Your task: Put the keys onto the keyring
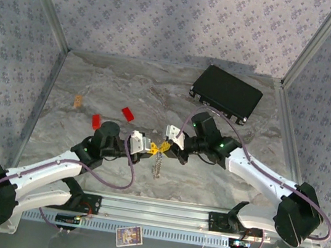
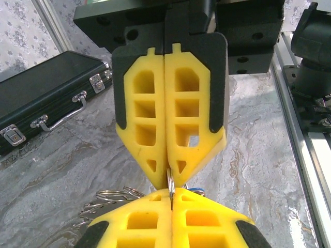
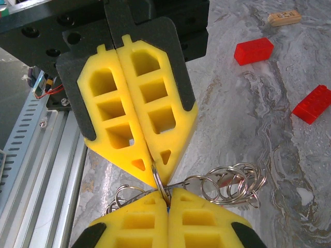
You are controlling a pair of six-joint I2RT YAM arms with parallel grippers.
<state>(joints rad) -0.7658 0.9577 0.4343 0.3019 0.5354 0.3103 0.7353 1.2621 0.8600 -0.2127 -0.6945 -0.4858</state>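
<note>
**Both grippers closed, tip to tip**

Left arm (image 1: 53, 169) reaches in from its base, forearm angled up toward centre. Right arm (image 1: 252, 171) mirrors it from the other side. Left gripper (image 1: 153, 150) and right gripper (image 1: 164, 147) meet nose to nose mid-workspace. Yellow fingers (image 2: 145, 119) on each are pressed flat together, both pairs pinching the keyring (image 3: 227, 186) at their very tips.

On the grey marbled table (image 1: 158, 92), a black case (image 1: 226, 94) is set at one o'clock, a red brick (image 1: 128, 114) and a second red brick (image 1: 96, 121) are laid toward ten o'clock, and a tan block (image 1: 78, 101) is placed beyond them.
</note>
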